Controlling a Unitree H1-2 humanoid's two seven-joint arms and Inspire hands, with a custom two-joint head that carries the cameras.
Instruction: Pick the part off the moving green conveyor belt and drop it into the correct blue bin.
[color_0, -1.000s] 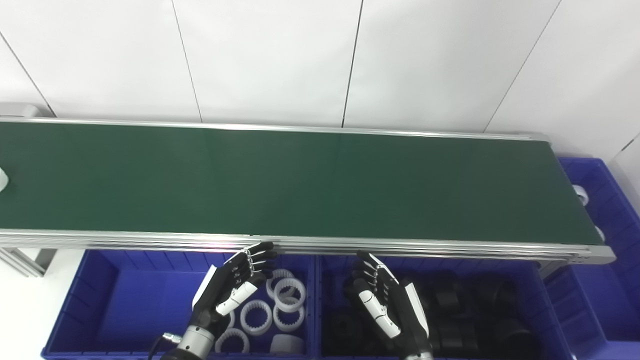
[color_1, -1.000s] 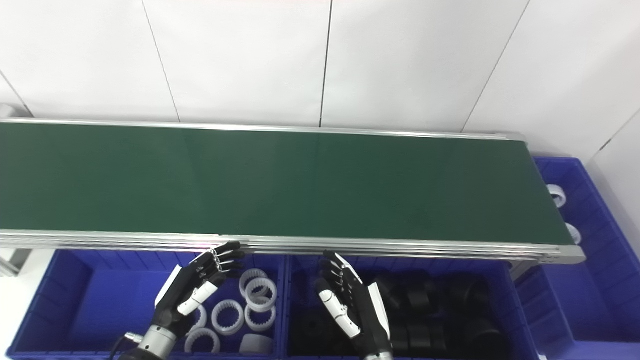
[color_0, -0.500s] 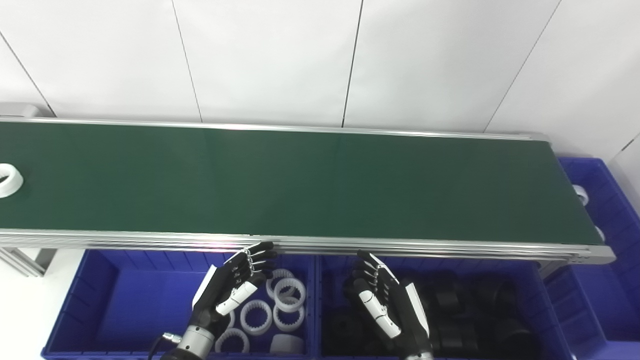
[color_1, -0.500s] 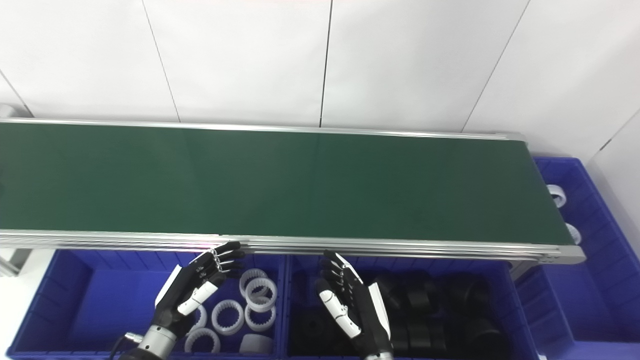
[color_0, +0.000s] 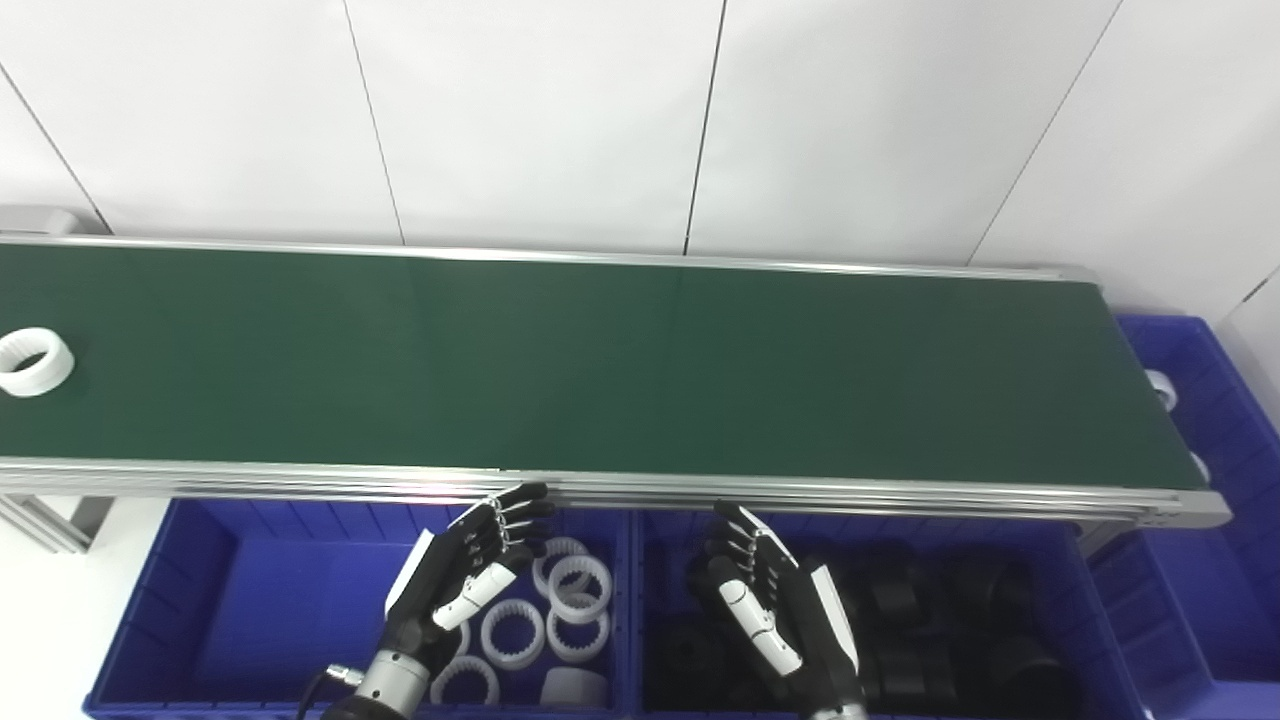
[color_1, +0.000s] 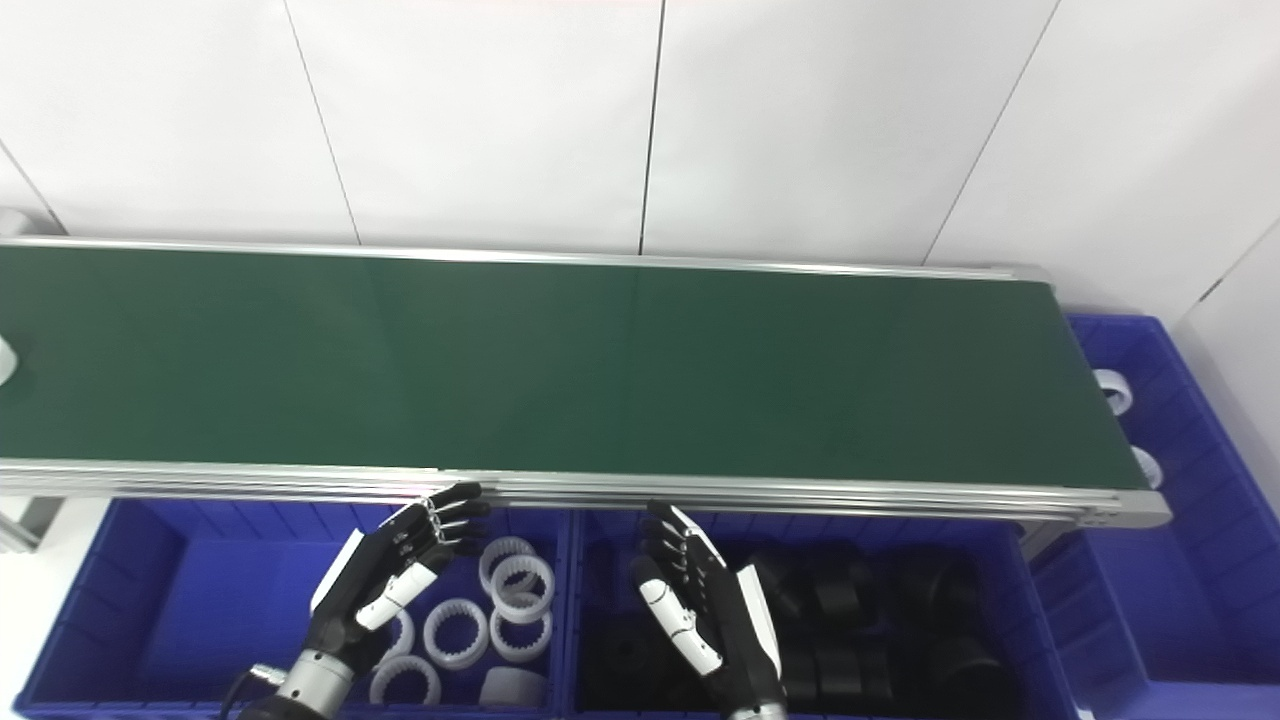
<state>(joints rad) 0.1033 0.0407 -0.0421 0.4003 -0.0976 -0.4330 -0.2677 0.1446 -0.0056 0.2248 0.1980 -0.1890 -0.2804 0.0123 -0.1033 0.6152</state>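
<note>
**Pick not started, part at far-left of belt**

White ring (color_0: 34, 361) on green belt (color_0: 600, 370), far left. Left hand (color_0: 462, 575) and right hand (color_0: 770, 610) wait over near bins, fingers apart, empty. Left: grab, drop into white-ring bin (color_0: 250, 600).

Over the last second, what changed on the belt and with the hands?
A white ring rode in from the left edge, travelling rightward along the green conveyor belt. Left hand and right hand stayed open over the blue bins; nothing grasped.
</note>
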